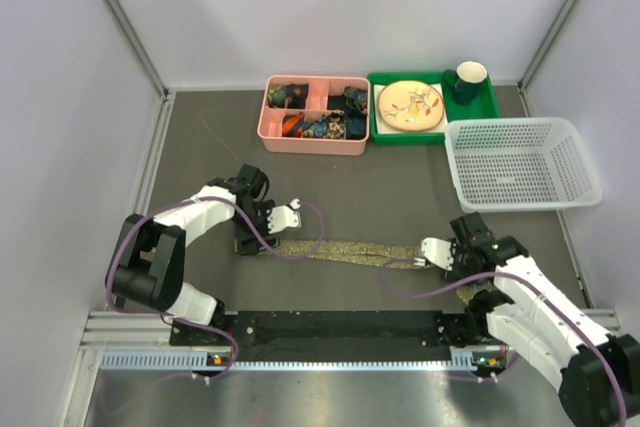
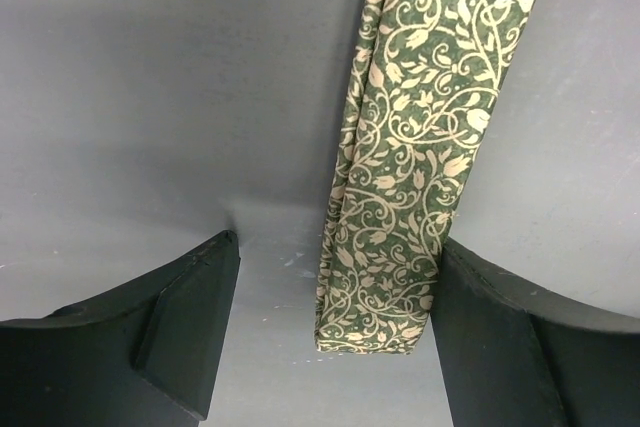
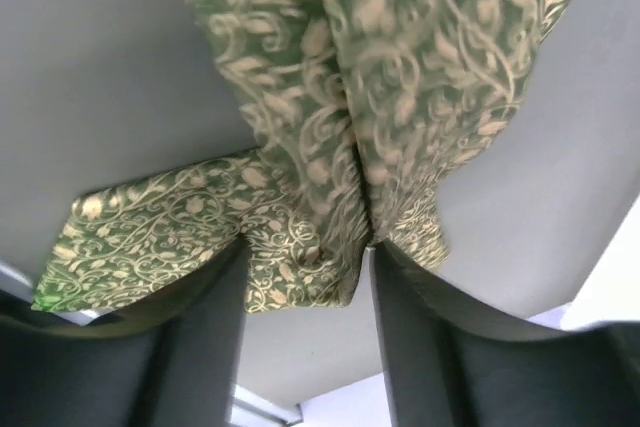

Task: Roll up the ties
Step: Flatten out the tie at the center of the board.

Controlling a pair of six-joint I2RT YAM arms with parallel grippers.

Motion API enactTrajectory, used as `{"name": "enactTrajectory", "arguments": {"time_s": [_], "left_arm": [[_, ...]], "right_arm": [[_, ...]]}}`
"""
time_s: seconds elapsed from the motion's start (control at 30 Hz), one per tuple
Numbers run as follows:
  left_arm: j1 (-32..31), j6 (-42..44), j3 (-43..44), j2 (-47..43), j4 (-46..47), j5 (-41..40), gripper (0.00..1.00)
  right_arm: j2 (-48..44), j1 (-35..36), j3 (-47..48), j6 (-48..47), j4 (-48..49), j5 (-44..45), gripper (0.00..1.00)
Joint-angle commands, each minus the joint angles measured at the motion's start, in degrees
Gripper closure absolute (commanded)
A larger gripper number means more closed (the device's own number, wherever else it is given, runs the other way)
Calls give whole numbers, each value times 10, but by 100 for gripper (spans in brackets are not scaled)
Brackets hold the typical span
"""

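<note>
The tie [image 1: 350, 249] lay across the table's [image 1: 400, 197] near half. At the far edge a box [image 1: 315, 145] sat left of a tray [image 1: 485, 112], a basket [image 1: 520, 125] before it.

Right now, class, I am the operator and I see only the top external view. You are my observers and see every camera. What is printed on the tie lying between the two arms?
Observer: The left wrist view shows that the tie is dark green with cream leafy vines.
Operator: How does the end by the left arm sit?
Observer: It lies flat on the table, inside the open jaws of the left gripper and close to the finger on the picture's right.
Operator: And the other end?
Observer: In the right wrist view it is folded over and bunched between the parted jaws of the right gripper.
</note>
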Motion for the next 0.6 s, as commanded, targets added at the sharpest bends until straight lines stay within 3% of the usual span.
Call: {"name": "enactTrajectory", "arguments": {"time_s": [0.0,0.07,0.1,0.2,0.33,0.5,0.57], "left_arm": [[10,3,-15,32,7,16,23],[15,0,-5,38,3,18,24],[17,-5,-3,40,1,19,24],[28,-9,8,45,-7,30,26],[35,-11,19,60,-14,43,30],[34,-11,29,66,-25,66,31],[34,-11,30,65,-27,71,31]], "right_arm": [[54,-20,-8,-12,93,11,60],[63,-36,-10,-33,150,56,92],[65,-45,-3,-56,164,66,100],[51,-72,57,-109,150,73,100],[11,-71,113,-190,47,53,100],[-36,-63,24,-245,20,54,100],[-73,-47,-32,-251,26,66,81]]}}
